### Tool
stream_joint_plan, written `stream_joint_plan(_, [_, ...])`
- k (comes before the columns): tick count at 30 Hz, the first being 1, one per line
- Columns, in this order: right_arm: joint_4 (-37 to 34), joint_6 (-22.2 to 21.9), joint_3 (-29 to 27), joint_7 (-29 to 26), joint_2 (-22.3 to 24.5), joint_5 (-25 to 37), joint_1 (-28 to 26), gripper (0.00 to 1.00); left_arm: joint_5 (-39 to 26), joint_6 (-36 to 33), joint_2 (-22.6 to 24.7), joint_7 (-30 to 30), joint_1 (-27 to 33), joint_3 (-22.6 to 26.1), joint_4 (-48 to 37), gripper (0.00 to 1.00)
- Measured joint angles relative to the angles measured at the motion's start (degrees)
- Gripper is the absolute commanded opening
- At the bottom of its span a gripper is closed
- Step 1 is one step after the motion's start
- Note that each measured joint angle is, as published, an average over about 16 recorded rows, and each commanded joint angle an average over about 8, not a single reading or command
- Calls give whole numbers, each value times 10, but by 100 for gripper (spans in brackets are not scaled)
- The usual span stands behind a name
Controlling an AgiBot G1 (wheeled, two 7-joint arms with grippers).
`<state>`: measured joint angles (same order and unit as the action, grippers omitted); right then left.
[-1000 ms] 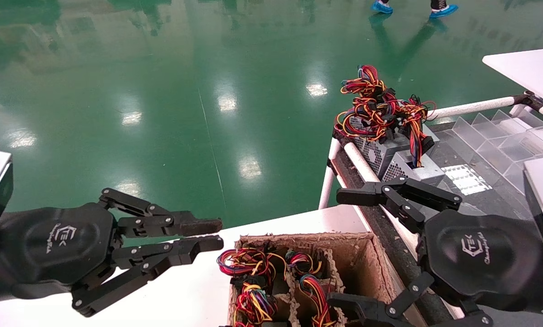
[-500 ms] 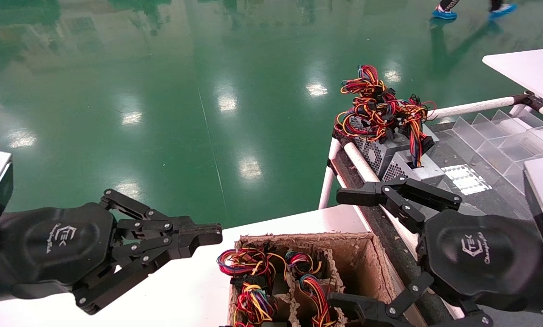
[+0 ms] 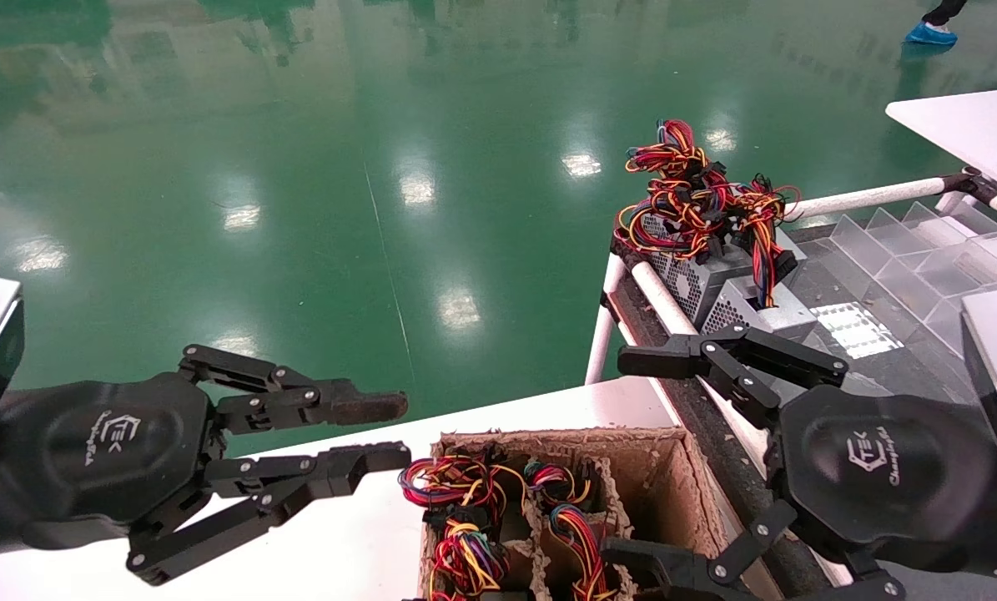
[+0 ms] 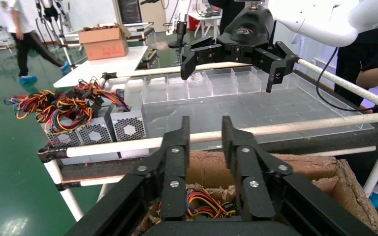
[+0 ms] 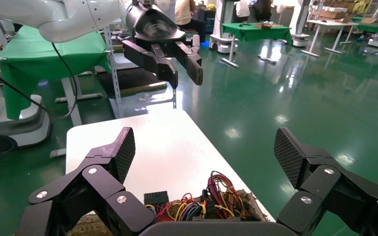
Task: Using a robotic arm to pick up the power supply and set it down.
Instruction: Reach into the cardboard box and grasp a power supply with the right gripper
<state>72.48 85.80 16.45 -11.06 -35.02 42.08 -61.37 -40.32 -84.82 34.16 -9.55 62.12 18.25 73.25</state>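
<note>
Three grey power supplies (image 3: 719, 280) with perforated grilles sit on the rack's near-left corner under a tangle of red, yellow and black wires (image 3: 698, 199); in the left wrist view they are power supplies (image 4: 109, 132). More wire bundles (image 3: 465, 501) stick out of a cardboard box (image 3: 669, 467). My left gripper (image 3: 385, 432) hovers over the white table left of the box, open with a small gap, holding nothing. My right gripper (image 3: 623, 459) is spread wide open over the box's right side, below the power supplies. The wrist views show the left gripper (image 4: 205, 133) and right gripper (image 5: 204, 150) empty.
The white table (image 3: 365, 534) carries the box at its right edge. The rack has white tube rails (image 3: 657, 296) and clear plastic dividers (image 3: 907, 242) behind the power supplies. Green floor lies beyond. A second white table corner (image 3: 965, 125) is at far right.
The left gripper closed half a second ago and is now opening again. The right arm has not moved. A walker's blue-covered feet moved off to the right.
</note>
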Motion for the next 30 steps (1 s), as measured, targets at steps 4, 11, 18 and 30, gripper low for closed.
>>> stream_joint_plan(4, [-14,3,6,-4,1,8,1,100,0,0,0,0,0,0,0,100])
stream_joint_plan(11, [-56,11,34,-15,-6,52,-6,100,0,0,0,0,0,0,0,100])
stream_joint_plan(18, [-119,22,77,-9,-36,123,-33,100,0,0,0,0,0,0,0,100])
stream_joint_plan(30, [-239,41,143,39,-110,193,-84,0,0,0,0,0,0,1,0,100])
